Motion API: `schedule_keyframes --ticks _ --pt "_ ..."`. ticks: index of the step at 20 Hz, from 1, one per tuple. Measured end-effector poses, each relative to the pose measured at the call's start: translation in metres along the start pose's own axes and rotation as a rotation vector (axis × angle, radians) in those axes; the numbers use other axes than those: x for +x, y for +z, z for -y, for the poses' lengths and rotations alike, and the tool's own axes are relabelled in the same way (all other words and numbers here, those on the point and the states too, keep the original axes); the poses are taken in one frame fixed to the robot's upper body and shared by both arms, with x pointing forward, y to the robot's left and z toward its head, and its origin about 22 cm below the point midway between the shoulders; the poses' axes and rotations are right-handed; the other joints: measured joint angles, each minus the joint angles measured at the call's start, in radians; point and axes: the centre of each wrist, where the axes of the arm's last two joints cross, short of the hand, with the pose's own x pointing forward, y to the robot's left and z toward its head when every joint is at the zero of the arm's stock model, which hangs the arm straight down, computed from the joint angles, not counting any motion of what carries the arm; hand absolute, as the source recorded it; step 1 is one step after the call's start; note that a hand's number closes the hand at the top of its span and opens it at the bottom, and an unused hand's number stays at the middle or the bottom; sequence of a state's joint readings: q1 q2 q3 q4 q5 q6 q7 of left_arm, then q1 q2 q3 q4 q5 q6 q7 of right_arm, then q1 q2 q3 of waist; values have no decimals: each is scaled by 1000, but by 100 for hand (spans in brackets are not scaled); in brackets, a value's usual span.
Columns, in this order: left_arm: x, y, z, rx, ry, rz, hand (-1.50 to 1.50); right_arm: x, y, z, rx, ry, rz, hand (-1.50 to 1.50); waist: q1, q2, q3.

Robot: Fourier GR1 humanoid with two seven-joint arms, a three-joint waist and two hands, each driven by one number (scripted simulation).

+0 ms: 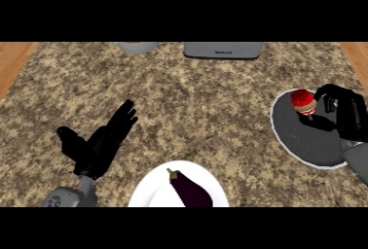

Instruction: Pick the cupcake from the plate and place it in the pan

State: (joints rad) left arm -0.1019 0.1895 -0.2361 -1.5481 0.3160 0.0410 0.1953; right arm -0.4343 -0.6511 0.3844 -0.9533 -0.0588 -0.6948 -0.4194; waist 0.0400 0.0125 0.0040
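One risk stood out: the right hand (343, 113), curled around the cupcake (303, 100) at the pan's (309, 146) twelve-o'clock rim, might release outside.

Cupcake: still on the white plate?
No. The cupcake is held in the right hand over the dark pan; the white plate holds an eggplant.

Speckled stone counter (194, 92), glossy purple eggplant (191, 190)

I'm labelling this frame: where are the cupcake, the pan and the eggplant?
cupcake (303, 100), head view, red top.
pan (305, 141), head view, bare dark floor.
eggplant (191, 190), head view, mid body.
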Motion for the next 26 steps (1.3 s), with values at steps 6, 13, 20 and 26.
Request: schedule_keyframes --ticks 6,13,20,26 --pt "-1 -3 3 -18 -9 1 0 -39 -4 -4 129 107 -107 -150 18 7 -1" --pt "-1 -6 0 -17 -10 4 0 -50 -12 -16 249 36 -154 -150 20 11 1" --pt "-2 -1 3 -12 -5 4 0 -56 -19 -7 158 -304 -155 -150 12 9 2" --pt "-4 1 1 -11 1 0 0 -81 -13 29 197 -502 -233 -150 8 8 1"
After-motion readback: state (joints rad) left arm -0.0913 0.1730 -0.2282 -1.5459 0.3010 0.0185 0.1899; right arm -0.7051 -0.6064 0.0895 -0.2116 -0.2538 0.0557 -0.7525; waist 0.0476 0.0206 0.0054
